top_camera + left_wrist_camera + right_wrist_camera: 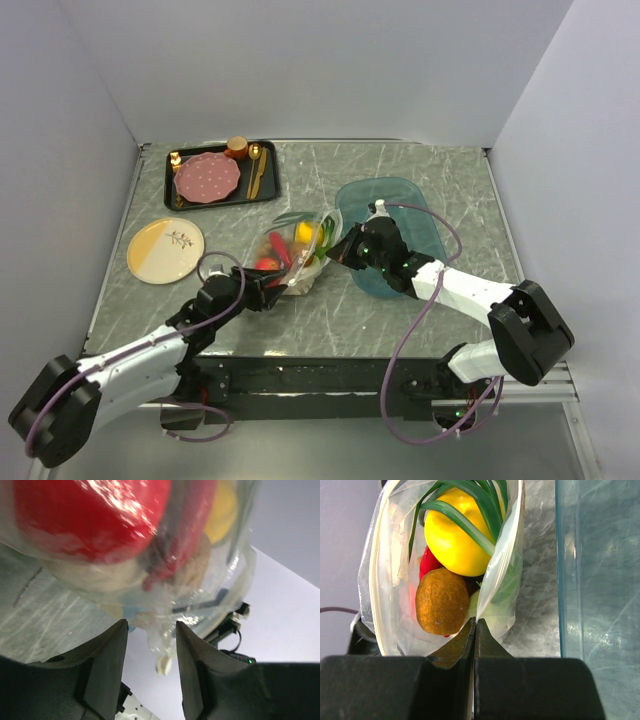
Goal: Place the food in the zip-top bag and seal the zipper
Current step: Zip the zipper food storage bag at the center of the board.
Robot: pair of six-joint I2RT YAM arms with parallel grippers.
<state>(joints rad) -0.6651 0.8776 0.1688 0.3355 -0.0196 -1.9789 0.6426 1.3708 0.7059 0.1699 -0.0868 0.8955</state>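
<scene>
The clear zip-top bag (292, 250) lies mid-table with its mouth open toward the right arm. Inside it are the yellow fruit (454, 535), green leaves (470, 505), brown kiwi and a red chili (426, 562). The red apple (95, 515) and a white piece (95, 575) show through the plastic in the left wrist view. My right gripper (475, 622) is shut on one lip of the bag's mouth. The whitish zipper (374, 595) strip gapes open. My left gripper (151, 625) is open, with a loose corner of the bag hanging between its fingers.
The teal translucent tray (420, 225) lies just right of the bag, under my right arm. A black tray (270, 185) at the back left holds a pink dotted plate (207, 177), a brown cup (237, 147) and gold cutlery. A yellow and white plate (165, 250) lies at the left.
</scene>
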